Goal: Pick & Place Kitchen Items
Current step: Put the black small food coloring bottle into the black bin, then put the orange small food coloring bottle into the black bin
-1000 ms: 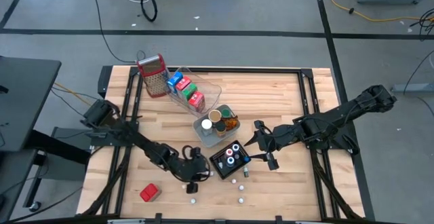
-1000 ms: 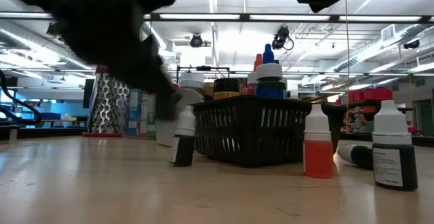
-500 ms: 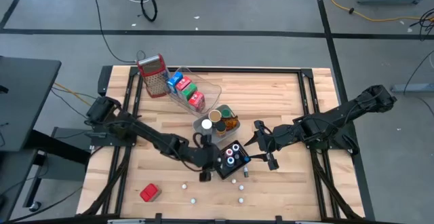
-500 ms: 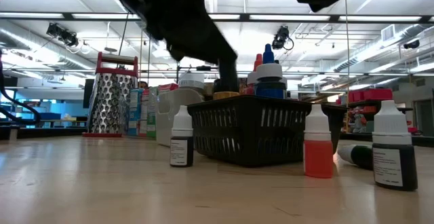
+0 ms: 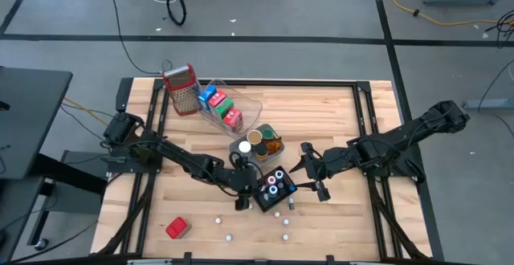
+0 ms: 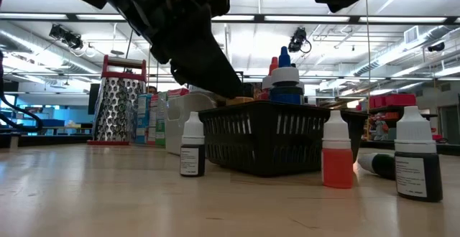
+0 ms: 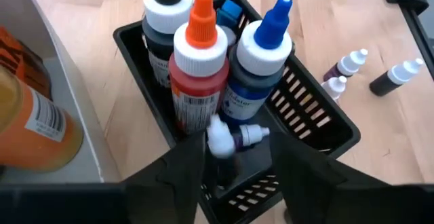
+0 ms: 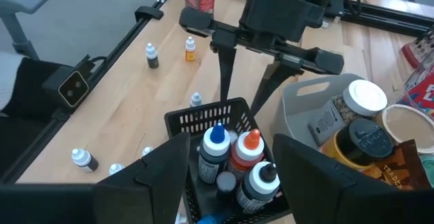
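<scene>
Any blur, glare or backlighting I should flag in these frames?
Low view: ceiling lights backlight the scene, so the left gripper reads as a dark mass over the black basket. Left wrist view: the small white-capped bottle between the fingers is soft. High view: evenly lit, sharp.

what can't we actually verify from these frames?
- Small bottle between the left gripper jaws: left wrist view doesn't show whether it is released or gripped.
- Black basket floor: low view, wall hides it.
- Bottle labels: text partly cut off or blurred.
</scene>
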Controlling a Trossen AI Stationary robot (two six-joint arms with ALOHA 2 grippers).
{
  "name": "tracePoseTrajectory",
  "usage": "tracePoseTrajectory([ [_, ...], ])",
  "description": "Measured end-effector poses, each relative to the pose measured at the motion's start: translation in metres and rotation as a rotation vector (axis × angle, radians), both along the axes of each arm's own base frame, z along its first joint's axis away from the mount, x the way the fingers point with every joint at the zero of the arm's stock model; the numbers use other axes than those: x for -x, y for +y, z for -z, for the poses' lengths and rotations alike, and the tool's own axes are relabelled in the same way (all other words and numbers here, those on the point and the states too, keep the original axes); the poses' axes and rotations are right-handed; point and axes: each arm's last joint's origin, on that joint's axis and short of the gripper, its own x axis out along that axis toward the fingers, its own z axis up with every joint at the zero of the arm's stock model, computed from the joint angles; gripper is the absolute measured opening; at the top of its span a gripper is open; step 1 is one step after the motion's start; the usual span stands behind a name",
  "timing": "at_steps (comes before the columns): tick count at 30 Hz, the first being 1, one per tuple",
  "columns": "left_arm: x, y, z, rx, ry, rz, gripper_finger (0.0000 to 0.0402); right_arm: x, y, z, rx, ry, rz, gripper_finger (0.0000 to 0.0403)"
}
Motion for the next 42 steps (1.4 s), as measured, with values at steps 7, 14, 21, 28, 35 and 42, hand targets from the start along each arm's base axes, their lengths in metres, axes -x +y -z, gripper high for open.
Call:
tracePoseTrajectory([
  [7,-0.001,-0.002,-0.002,0.023,-0.005,0.029,0.019,-0.001,0.0,-0.001,-0.011,-0.013,0.004,0.0223],
  [14,0.006,-0.022,-0.002,0.106,0.034,0.173,0.0179,-0.001,0.0,-0.001,-0.01,-0.014,0.003,0.0223],
  [21,0.018,-0.046,-0.001,0.086,0.041,0.178,0.0179,-0.001,0.0,-0.001,-0.01,-0.014,0.003,0.0223],
  [28,0.023,-0.055,-0.001,0.0,0.014,0.166,0.0181,-0.001,0.0,-0.001,-0.01,-0.014,0.002,0.0223],
  [35,0.023,-0.055,0.021,0.002,0.082,0.149,0.0181,-0.001,0.0,-0.001,-0.01,-0.014,0.003,0.0223],
  [42,0.019,-0.055,0.03,0.009,0.082,0.154,0.0181,-0.002,0.0,-0.003,-0.015,-0.029,0.003,0.0223],
])
